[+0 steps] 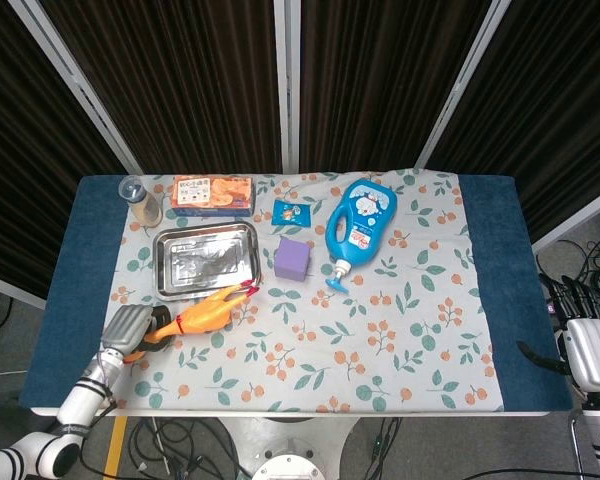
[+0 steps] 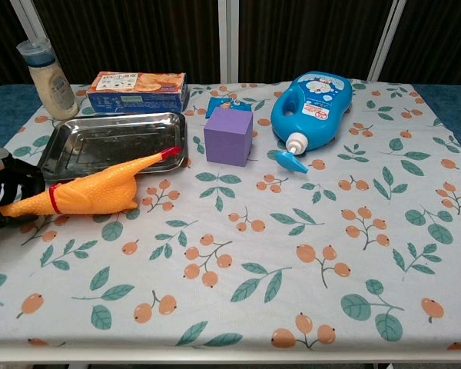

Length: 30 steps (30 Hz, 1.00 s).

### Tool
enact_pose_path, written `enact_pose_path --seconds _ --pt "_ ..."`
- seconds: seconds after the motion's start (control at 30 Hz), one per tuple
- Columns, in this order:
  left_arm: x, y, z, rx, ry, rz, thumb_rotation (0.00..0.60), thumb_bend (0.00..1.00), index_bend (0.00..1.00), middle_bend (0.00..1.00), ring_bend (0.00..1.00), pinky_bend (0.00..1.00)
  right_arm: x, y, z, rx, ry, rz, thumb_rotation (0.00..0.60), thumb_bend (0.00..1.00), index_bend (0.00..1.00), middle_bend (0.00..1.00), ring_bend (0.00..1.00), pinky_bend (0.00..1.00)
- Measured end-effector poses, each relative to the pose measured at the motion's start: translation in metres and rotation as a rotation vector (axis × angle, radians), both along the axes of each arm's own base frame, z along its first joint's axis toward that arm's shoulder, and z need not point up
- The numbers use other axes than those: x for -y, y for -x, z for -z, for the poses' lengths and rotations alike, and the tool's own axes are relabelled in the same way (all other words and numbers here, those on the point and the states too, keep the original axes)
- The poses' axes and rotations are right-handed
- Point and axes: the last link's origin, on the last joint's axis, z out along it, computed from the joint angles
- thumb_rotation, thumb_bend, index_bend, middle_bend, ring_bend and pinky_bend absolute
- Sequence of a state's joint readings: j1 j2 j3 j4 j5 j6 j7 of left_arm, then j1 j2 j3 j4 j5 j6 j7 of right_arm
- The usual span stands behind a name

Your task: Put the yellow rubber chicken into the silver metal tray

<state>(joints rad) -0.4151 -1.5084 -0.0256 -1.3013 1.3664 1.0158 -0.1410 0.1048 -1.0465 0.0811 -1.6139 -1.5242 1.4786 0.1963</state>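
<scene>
The yellow rubber chicken (image 1: 202, 314) (image 2: 92, 189) is lifted off the cloth and tilted, its red feet up near the front right corner of the silver metal tray (image 1: 206, 259) (image 2: 115, 144). My left hand (image 1: 132, 328) (image 2: 4, 190) grips the chicken's head end at the table's front left. The tray lies just beyond the chicken and holds nothing. My right hand (image 1: 590, 352) hangs off the table's right edge, away from everything; its fingers are in sight.
A purple cube (image 1: 292, 257) stands right of the tray, a blue bottle (image 1: 359, 225) lies further right. Behind the tray are an orange box (image 1: 212, 192), a small blue packet (image 1: 292, 210) and a capped jar (image 1: 139, 200) at the back left.
</scene>
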Motion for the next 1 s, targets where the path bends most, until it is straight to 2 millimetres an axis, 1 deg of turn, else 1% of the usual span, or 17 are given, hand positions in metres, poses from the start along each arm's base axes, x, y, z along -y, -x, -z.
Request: enact_pose_path --seconds 0.1,0.2,0.3,0.4,0.5,0.53,0.63,0.7,0.8,1.0 --pt "0.005 -0.002 -0.011 0.045 0.005 0.046 0.6 0.66 0.74 0.8 0.71 0.82 0.0 -0.005 0.0 -0.001 -0.01 -0.018 0.6 0.1 0.0 0.13 0.01 0.0" --pt "0.011 -0.006 -0.026 0.088 0.006 0.106 0.6 0.67 0.74 0.8 0.71 0.82 0.0 -0.012 0.001 0.001 -0.026 -0.047 0.6 0.1 0.0 0.14 0.01 0.0" --pt "0.014 -0.014 -0.039 0.147 0.01 0.152 0.6 0.67 0.74 0.81 0.72 0.82 0.002 -0.023 0.002 0.006 -0.052 -0.094 0.6 0.1 0.0 0.14 0.01 0.0" --pt "0.012 -0.026 -0.044 0.221 0.037 0.163 0.6 0.68 0.75 0.82 0.73 0.82 0.006 -0.04 0.006 0.013 -0.085 -0.161 0.6 0.1 0.0 0.16 0.01 0.0" --pt "0.006 -0.042 -0.046 0.313 0.077 0.164 0.6 0.7 0.77 0.83 0.75 0.82 0.011 -0.062 0.01 0.023 -0.121 -0.254 0.6 0.09 0.0 0.18 0.02 0.0" --pt "0.002 -0.049 -0.046 0.353 0.098 0.159 0.6 0.7 0.77 0.83 0.75 0.82 0.014 -0.073 0.013 0.024 -0.134 -0.297 0.6 0.08 0.0 0.18 0.03 0.01" --pt "-0.01 -0.07 -0.045 0.446 0.163 0.142 0.6 0.7 0.77 0.83 0.76 0.83 0.02 -0.097 0.018 0.007 -0.15 -0.389 0.6 0.04 0.02 0.21 0.05 0.03" --pt "-0.019 -0.082 -0.045 0.481 0.202 0.128 0.6 0.7 0.77 0.83 0.76 0.83 0.023 -0.108 0.022 -0.007 -0.151 -0.426 0.6 0.01 0.04 0.22 0.06 0.05" --pt "-0.031 -0.101 -0.045 0.531 0.254 0.092 0.6 0.7 0.77 0.83 0.76 0.83 0.03 -0.125 0.031 -0.034 -0.155 -0.477 0.6 0.0 0.07 0.23 0.07 0.05" --pt "-0.052 -0.132 -0.046 0.611 0.31 0.011 0.6 0.71 0.77 0.83 0.76 0.84 0.048 -0.156 0.057 -0.094 -0.2 -0.537 0.6 0.0 0.09 0.24 0.07 0.06"
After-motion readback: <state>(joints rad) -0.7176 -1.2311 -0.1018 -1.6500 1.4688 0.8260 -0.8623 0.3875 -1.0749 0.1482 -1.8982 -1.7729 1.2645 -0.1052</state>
